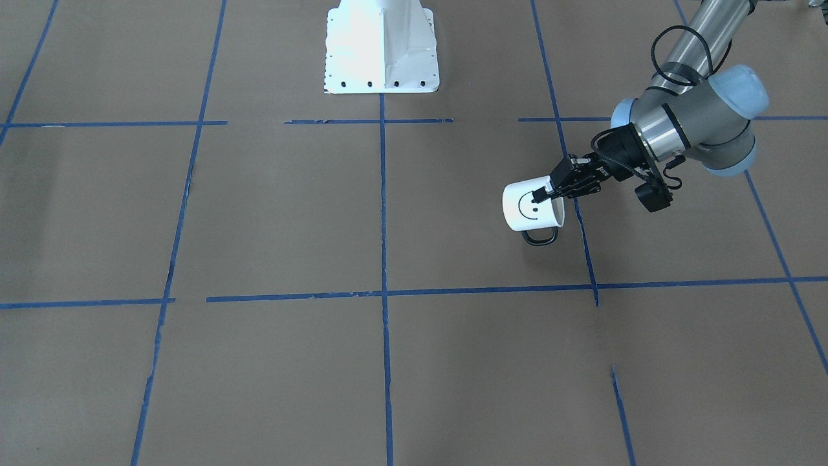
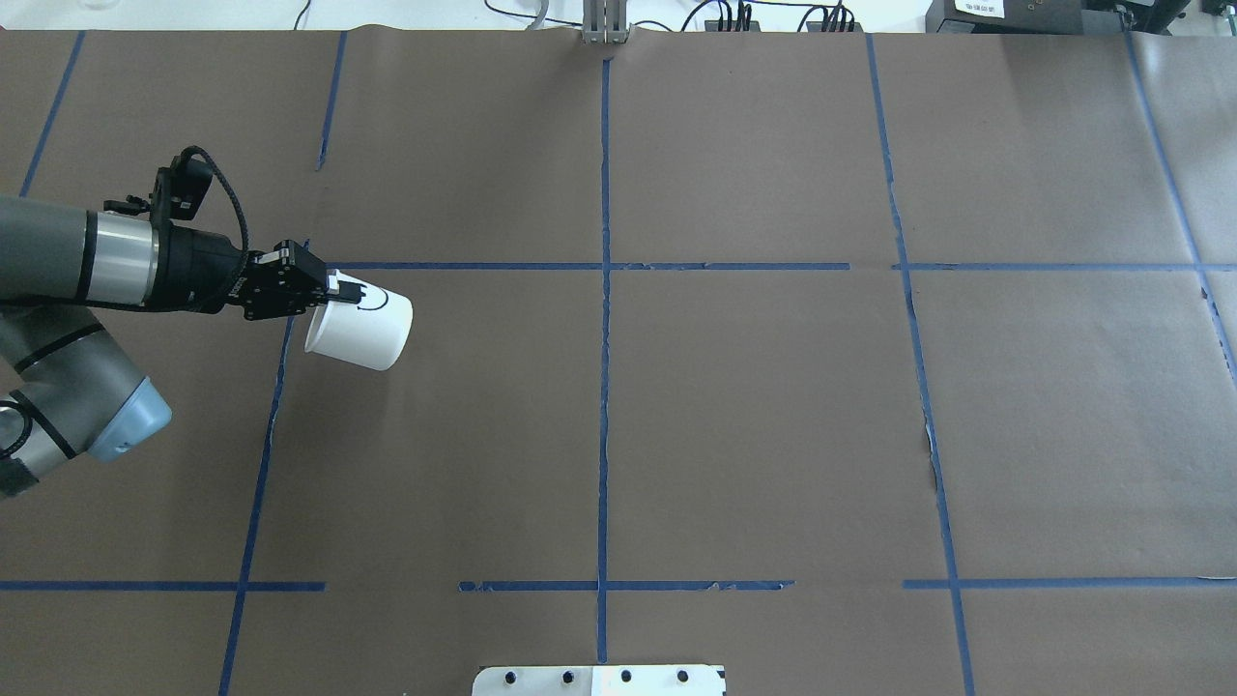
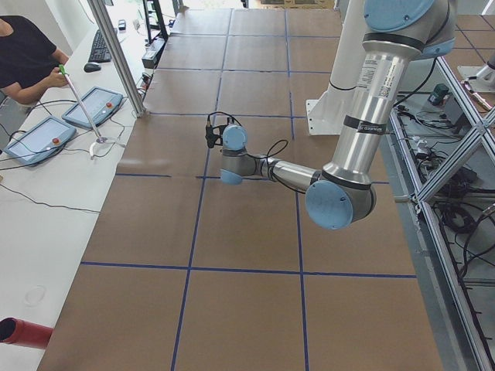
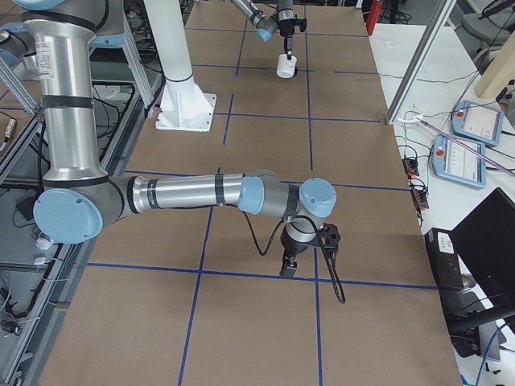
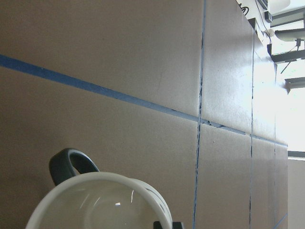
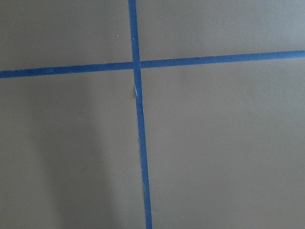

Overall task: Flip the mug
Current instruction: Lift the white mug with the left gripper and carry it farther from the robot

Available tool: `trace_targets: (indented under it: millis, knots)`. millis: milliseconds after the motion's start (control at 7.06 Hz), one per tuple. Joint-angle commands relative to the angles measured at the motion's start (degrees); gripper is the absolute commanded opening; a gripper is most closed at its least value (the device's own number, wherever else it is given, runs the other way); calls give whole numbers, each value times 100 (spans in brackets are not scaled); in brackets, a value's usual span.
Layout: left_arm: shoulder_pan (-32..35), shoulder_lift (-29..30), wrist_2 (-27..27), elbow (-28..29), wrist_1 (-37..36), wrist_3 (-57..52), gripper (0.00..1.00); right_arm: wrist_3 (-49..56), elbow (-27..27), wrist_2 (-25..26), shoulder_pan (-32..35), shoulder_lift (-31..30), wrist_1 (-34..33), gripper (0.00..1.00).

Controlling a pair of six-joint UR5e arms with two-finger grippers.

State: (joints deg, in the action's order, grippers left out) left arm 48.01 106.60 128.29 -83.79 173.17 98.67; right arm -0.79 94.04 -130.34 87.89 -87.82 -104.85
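Note:
The white mug (image 1: 527, 210) with a black smiley face and black loop handle (image 1: 540, 237) is tipped on its side, its mouth toward my left gripper (image 1: 546, 192). The gripper is shut on the mug's rim, one finger inside and one outside. In the overhead view the mug (image 2: 362, 329) sticks out from the left gripper (image 2: 333, 287) at the table's left. The left wrist view shows the mug's rim and white interior (image 5: 95, 202) and its handle (image 5: 69, 164). The mug is held clear of the table. My right gripper (image 4: 288, 265) shows only in the exterior right view, pointing down well above the table; I cannot tell its state.
The table is covered in brown paper (image 2: 754, 416) with a grid of blue tape lines (image 2: 604, 387). The robot's white base (image 1: 381, 48) stands at the table's edge. An operator (image 3: 23, 58) sits beside tablets (image 3: 93, 104) off the far side.

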Motion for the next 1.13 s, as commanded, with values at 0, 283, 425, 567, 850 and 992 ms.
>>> trace_targets:
  millis: [0, 283, 425, 567, 850, 992]
  knots:
    - [15, 263, -41, -469, -1272, -311, 0, 0, 0, 0, 0, 1, 0, 100]
    - [-11, 920, -76, -979, -3350, -1005, 0, 0, 0, 0, 0, 1, 0, 100]
    - [-81, 1254, -303, -1051, -4065, -1173, 0, 0, 9, 0, 0, 1, 0, 100]
    - [-386, 1719, -688, -1086, -5064, -1323, 0, 0, 0, 0, 0, 1, 0, 100]
    - [-773, 2765, -1365, -1026, -7114, -1947, 0, 0, 0, 0, 0, 1, 0, 100]
    - [-1063, 3004, -1656, -929, -7531, -1948, 0, 0, 0, 0, 0, 1, 0, 100]
